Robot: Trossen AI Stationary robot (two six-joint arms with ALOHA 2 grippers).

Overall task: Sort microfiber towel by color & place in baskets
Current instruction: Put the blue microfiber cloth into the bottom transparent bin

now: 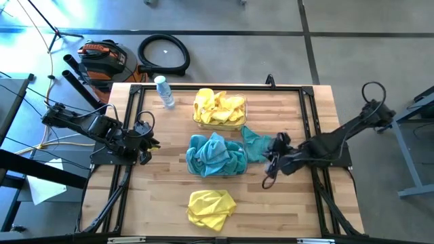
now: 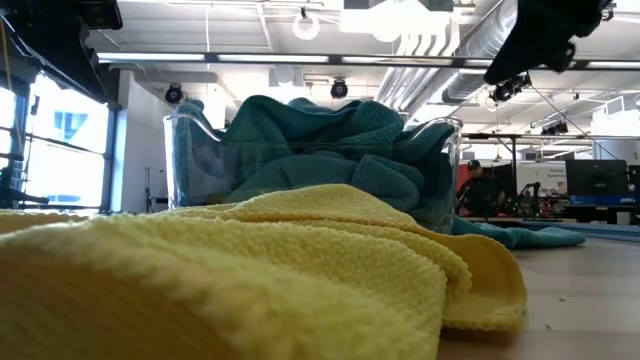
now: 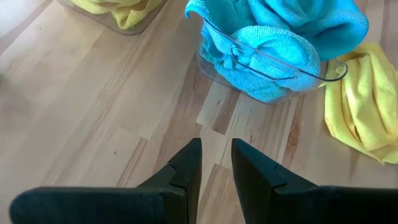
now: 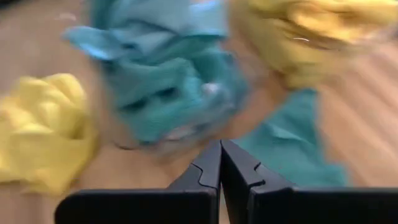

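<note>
two arms raised over table, right claw [image 1: 270, 165] pressed together beside teal towel [image 1: 255, 144], left claw [image 1: 150, 144] slightly spread

Bare table [image 1: 159, 203] is lying open left of baskets; loose teal towel [image 1: 254, 144] is beside right gripper [image 1: 273, 163].

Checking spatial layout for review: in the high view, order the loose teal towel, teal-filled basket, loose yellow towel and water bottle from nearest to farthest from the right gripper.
From the right gripper:
1. Loose teal towel, right beside it.
2. Teal-filled basket, table centre.
3. Loose yellow towel, near edge.
4. Water bottle, far left corner.
</note>
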